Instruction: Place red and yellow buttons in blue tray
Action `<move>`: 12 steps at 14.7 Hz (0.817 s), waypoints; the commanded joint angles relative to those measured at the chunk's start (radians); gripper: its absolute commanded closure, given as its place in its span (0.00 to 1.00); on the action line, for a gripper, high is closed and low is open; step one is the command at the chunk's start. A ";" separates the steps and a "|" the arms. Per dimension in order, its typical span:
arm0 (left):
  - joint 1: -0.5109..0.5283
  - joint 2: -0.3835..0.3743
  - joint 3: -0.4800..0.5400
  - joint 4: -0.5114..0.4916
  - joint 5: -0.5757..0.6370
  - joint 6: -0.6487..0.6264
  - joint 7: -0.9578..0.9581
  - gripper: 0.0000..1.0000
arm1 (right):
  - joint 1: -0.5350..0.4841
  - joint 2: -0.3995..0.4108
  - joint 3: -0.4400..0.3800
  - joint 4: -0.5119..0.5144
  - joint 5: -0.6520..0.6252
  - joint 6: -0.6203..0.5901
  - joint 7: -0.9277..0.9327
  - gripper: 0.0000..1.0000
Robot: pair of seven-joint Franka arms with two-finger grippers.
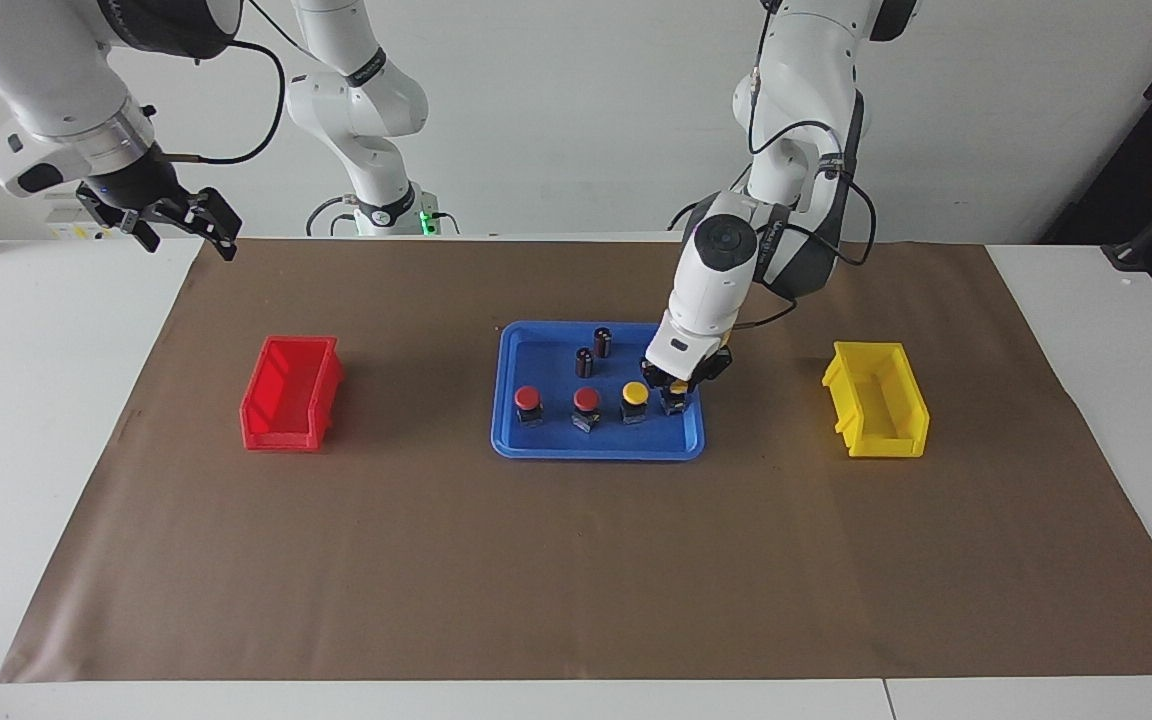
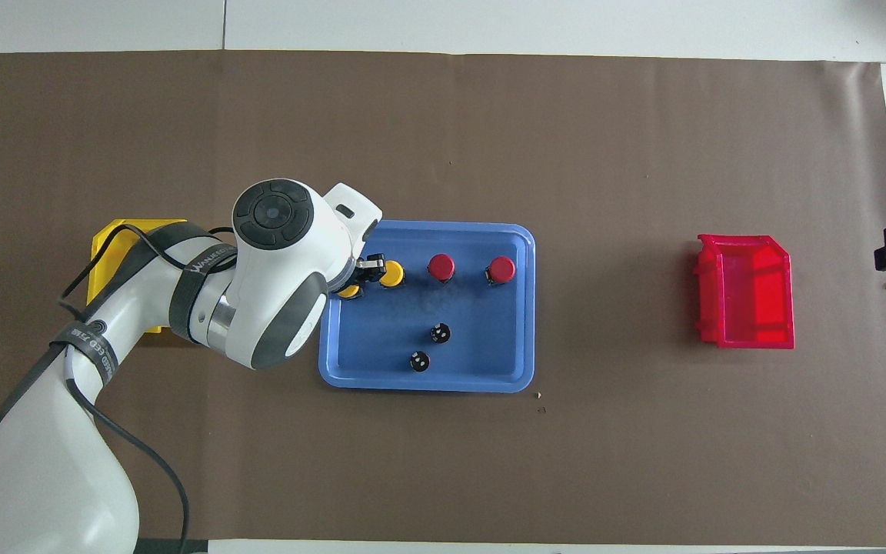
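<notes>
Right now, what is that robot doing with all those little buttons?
The left claw is down in the blue tray, right at a yellow button at the end of a row. Beside it stand another yellow button and two red buttons, all in the tray. The right claw waits up in the air, off to the side.

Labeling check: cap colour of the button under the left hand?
Yellow, clearest in the facing view, beneath the left hand.

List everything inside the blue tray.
The blue tray holds two red buttons, one yellow button, two dark cylinders, and a second yellow button largely covered by the left gripper.
</notes>
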 commanded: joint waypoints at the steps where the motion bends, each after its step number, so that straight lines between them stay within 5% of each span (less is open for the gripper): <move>1: -0.007 -0.017 0.015 0.020 -0.011 -0.015 -0.003 0.06 | 0.001 -0.020 -0.001 -0.023 0.006 0.017 -0.017 0.00; 8: 0.141 -0.048 0.027 0.369 -0.004 -0.521 0.248 0.00 | 0.001 -0.019 0.002 -0.022 0.004 0.017 -0.018 0.00; 12: 0.328 -0.124 0.027 0.380 0.002 -0.572 0.527 0.00 | -0.005 -0.019 0.002 -0.020 0.007 0.017 -0.018 0.00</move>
